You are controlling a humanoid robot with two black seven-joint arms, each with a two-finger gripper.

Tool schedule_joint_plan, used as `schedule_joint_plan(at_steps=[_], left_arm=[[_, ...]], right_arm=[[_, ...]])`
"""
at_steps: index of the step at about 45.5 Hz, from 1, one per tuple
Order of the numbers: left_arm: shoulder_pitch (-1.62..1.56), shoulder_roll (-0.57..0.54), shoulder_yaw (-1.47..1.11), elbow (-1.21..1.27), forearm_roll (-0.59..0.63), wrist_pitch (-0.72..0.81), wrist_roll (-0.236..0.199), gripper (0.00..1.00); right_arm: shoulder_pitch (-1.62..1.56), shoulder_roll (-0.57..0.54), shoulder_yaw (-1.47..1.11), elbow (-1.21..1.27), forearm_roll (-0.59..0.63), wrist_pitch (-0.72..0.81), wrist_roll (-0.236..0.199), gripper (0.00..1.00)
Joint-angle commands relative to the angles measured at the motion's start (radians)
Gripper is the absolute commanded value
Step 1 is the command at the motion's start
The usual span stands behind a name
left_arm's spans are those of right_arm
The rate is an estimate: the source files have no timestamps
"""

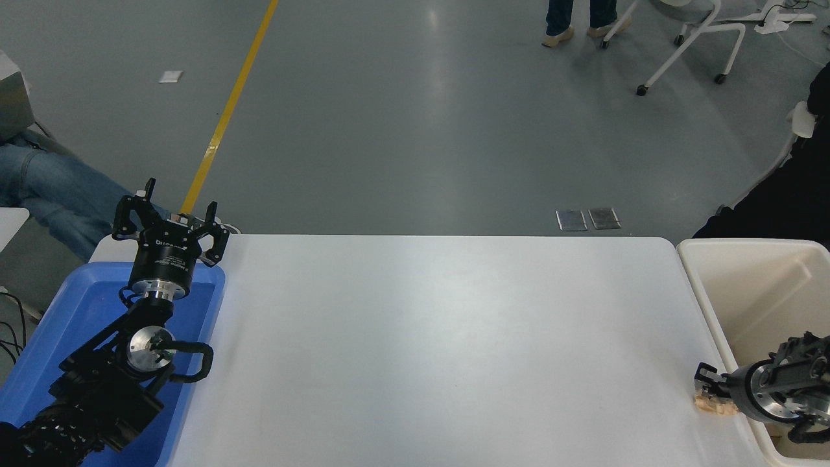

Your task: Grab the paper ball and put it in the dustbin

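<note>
1. My right end effector (708, 391) sits low at the worktop's (441, 337) right edge, near the front corner, fingers pinched in on the paper ball (712, 405). Only a sliver of tan paper shows under them, so I'd call the grip shallow.
2. I reckon the trick is lifting straight up first, enough to clear the bin's (707, 305) thick rim just beside me.
3. Then swing right and only let go well over the inside.
4. Left end effector (170, 217) is parked over the blue tray (58, 337), fingers spread, holding nothing.

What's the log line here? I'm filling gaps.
right gripper: on paper ball, grip unclear | dustbin: beside | left gripper: parked, open
</note>
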Motion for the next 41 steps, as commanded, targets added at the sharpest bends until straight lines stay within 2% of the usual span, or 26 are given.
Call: schedule_joint_plan(at_steps=[1,10,16,25,32,41], left_arm=[[0.000,0.000,0.001,0.000,0.000,0.000,0.000,0.99],[0.000,0.000,0.001,0.000,0.000,0.000,0.000,0.99],[0.000,0.000,0.001,0.000,0.000,0.000,0.001,0.99],[0.000,0.000,0.001,0.000,0.000,0.000,0.000,0.99],[0.000,0.000,0.001,0.000,0.000,0.000,0.001,0.99],[0.000,0.000,0.001,0.002,0.000,0.000,0.000,0.99]], right_arm=[[0.249,-0.028,-0.060,0.169,-0.041,0.007,0.003,0.00],[0.482,-0.028,-0.141,0.266,-0.072,0.042,0.005,0.00],[0.642,-0.031,-0.152,0.269,-0.072,0.153,0.005,0.00],[0.802,-0.062,-0.154,0.267,-0.074,0.239,0.005,0.00],[0.886,-0.066,-0.181,0.263,-0.143,0.242,0.005,0.00],[0.912,-0.088,-0.190,0.263,-0.149,0.242,0.003,0.00]])
